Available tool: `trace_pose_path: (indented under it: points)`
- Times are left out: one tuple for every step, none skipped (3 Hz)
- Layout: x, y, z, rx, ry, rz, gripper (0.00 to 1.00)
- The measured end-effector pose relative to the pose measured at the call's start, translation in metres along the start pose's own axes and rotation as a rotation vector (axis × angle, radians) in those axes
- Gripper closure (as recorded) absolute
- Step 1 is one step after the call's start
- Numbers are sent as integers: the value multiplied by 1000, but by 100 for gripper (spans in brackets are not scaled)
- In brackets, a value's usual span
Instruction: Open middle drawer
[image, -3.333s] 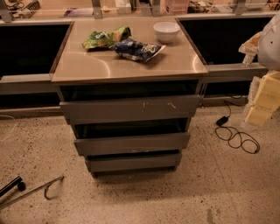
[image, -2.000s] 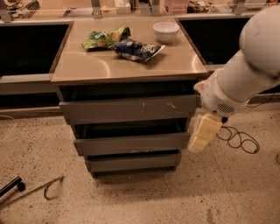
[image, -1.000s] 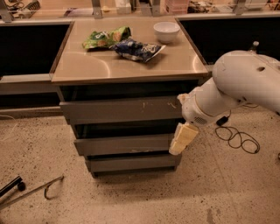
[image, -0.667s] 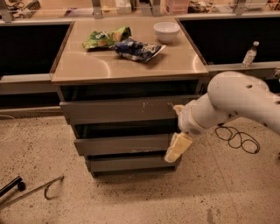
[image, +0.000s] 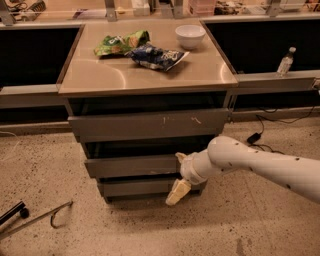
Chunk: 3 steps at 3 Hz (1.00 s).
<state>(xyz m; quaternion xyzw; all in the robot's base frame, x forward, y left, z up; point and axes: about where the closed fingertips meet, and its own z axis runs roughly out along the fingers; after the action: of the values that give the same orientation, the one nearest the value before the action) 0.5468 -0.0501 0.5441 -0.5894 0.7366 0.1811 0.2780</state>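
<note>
While the wide top drawer (image: 150, 125) with its white scratches sits just under the worktop (image: 100, 75), the middle drawer (image: 130, 166) lies directly below it. Its plain grey front looks closed or nearly so, set between the scratched front and the thinner bottom drawer (image: 135, 188). The gripper (image: 174, 179) is at the right part of the middle front, with the white arm (image: 260, 162) reaching in from the right. Its fingers (image: 178, 192) look spread and hold nothing: one pale tip shows at the panel's upper edge, and the other hangs down across the bottom drawer's front. Whether either touches the metal I cannot tell. No handle shows, so the likely hold is the panel's top lip, where a dark gap leaves room to hook a finger. Being sheet metal, the drawer should be rigid, smooth and slippery to a pinch. A pull this far to the right may skew it on its runners, so a straight outward draw seems wise.
</note>
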Motion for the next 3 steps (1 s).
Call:
trace_pose_path:
  points:
    - [0, 0, 0, 0, 0, 0, 0]
    - [-8, -11, 13, 31, -17, -44, 0]
    - [-22, -33, 25, 83, -68, -90, 0]
